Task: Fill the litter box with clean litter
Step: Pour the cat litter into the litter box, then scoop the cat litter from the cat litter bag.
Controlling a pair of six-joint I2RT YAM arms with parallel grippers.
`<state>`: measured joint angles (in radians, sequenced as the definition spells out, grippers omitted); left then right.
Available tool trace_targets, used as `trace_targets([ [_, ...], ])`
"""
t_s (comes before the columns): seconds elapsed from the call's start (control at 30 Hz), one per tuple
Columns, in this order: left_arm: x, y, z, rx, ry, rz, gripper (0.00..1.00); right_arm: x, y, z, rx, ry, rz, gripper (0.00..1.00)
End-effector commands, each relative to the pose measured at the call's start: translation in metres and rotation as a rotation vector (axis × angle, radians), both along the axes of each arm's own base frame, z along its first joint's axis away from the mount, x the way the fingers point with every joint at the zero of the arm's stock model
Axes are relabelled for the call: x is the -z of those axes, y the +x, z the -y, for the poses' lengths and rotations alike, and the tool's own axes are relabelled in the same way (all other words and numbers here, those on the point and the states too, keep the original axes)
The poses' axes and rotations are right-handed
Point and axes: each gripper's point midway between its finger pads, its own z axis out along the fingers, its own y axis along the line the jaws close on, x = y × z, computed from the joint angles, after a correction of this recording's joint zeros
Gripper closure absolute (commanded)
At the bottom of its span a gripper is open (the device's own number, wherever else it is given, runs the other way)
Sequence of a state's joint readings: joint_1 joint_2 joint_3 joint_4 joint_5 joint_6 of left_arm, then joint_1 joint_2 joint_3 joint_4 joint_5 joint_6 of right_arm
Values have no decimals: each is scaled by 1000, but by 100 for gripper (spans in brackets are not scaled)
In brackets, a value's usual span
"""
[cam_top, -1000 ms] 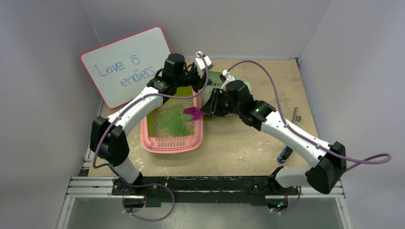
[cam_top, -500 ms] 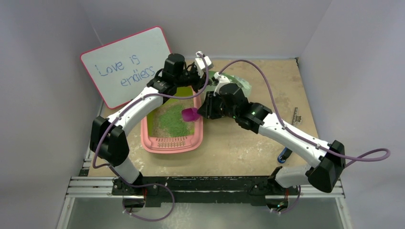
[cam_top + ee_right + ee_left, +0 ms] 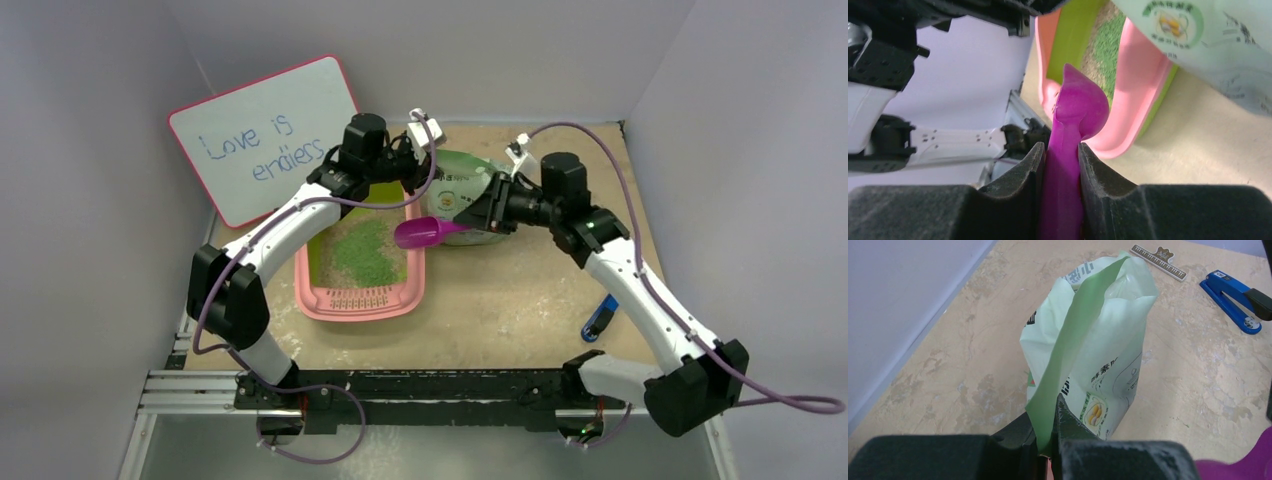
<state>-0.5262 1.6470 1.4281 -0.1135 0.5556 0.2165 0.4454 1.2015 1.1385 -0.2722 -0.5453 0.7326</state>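
The pink litter box (image 3: 312, 288) lies left of centre, with green clean litter (image 3: 362, 248) spread over beige grains inside. The right wrist view shows its pink rim (image 3: 1143, 90) and the litter (image 3: 1108, 45). My right gripper (image 3: 488, 215) (image 3: 1062, 165) is shut on the handle of a purple scoop (image 3: 422, 233) (image 3: 1080, 105). The scoop lies level, with its bowl at the box's right rim. My left gripper (image 3: 418, 160) (image 3: 1050, 440) is shut on the top edge of a pale green bag (image 3: 470, 190) (image 3: 1098, 340), which stands behind the box's right corner.
A whiteboard (image 3: 265, 135) leans on the left wall behind the box. A blue stapler (image 3: 598, 318) (image 3: 1233, 302) lies on the table at the right, with a ruler-like clip (image 3: 622, 243) (image 3: 1158, 255) beyond it. Walls close in on three sides.
My right arm swung back to the right. The scoop came out from over the box, turned level, and now lies at the right rim. The left arm and bag stayed put.
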Motion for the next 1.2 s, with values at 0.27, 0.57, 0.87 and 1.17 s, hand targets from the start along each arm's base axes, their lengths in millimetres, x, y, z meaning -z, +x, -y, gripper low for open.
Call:
trace_targets([
  [0.27, -59, -3, -1, 2, -91, 146, 100, -35, -15, 97, 33, 199, -12, 100],
  [0.57, -54, -3, -4, 1, -65, 149, 100, -78, -11, 169, 251, 143, 93, 100],
  [0.87, -61, -13, -1, 52, -76, 162, 100, -90, 19, 209, 444, -86, 149, 100],
  [1.17, -63, -18, 3, 88, -88, 166, 100, -82, 41, 212, 396, -93, 127, 100],
])
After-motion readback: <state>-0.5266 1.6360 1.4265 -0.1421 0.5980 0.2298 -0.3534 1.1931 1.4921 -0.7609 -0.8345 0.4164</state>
